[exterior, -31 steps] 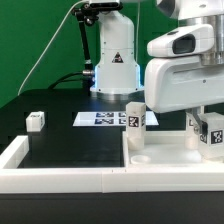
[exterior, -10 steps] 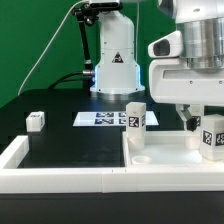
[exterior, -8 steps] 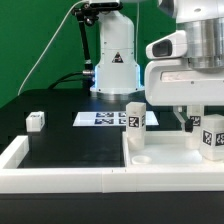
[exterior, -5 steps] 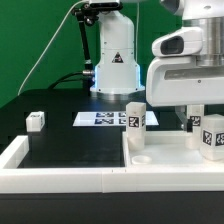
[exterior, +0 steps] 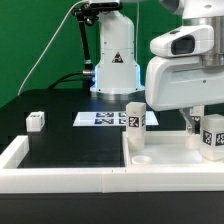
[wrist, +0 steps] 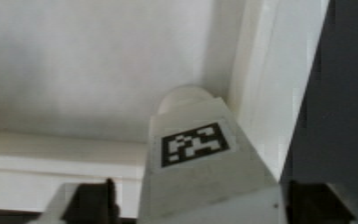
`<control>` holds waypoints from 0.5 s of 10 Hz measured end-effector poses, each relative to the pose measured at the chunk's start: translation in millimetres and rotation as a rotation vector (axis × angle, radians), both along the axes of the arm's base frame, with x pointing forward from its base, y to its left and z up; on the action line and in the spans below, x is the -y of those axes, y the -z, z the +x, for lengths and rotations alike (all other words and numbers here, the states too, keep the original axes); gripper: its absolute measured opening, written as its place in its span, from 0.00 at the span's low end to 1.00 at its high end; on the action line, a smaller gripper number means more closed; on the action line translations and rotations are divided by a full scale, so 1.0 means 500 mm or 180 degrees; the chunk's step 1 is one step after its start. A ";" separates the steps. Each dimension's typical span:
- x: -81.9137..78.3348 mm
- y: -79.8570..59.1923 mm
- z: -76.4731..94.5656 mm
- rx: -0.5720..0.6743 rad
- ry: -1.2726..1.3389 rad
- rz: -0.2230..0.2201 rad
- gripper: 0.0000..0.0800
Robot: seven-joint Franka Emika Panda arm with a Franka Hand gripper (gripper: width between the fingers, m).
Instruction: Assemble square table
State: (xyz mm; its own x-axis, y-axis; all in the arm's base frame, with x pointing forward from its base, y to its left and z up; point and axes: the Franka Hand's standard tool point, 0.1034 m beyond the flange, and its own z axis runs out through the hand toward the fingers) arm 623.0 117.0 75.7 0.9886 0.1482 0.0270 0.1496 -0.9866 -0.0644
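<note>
The white square tabletop (exterior: 165, 152) lies at the exterior view's right, against the border wall. Three tagged white legs stand on it: one (exterior: 134, 117) at its back left corner, one (exterior: 212, 138) at its back right, one at its front right. A fourth leg (exterior: 36, 121) lies alone on the black table at the left. My gripper (exterior: 204, 122) hangs over the front right leg. In the wrist view my gripper (wrist: 195, 200) straddles this leg (wrist: 202, 150). Its dark fingers (wrist: 91, 200) stand on either side, wide apart, so it is open.
The marker board (exterior: 100, 119) lies behind the tabletop, in front of the robot base (exterior: 112, 60). The low white border wall (exterior: 60, 172) runs along the front and up the left side. A round hole (exterior: 139, 157) shows in the tabletop's front left corner.
My wrist has turned back from its rotated pose of a second ago to about the earliest frame's pose. The front right leg stays upright in place. Nothing else moved.
</note>
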 end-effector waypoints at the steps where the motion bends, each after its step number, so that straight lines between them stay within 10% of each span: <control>1: 0.001 0.000 0.000 0.0002 -0.0023 -0.0001 0.53; 2: 0.001 0.000 0.000 0.0001 -0.0018 0.0000 0.36; 5: 0.001 0.000 0.000 -0.0005 0.0065 0.0003 0.36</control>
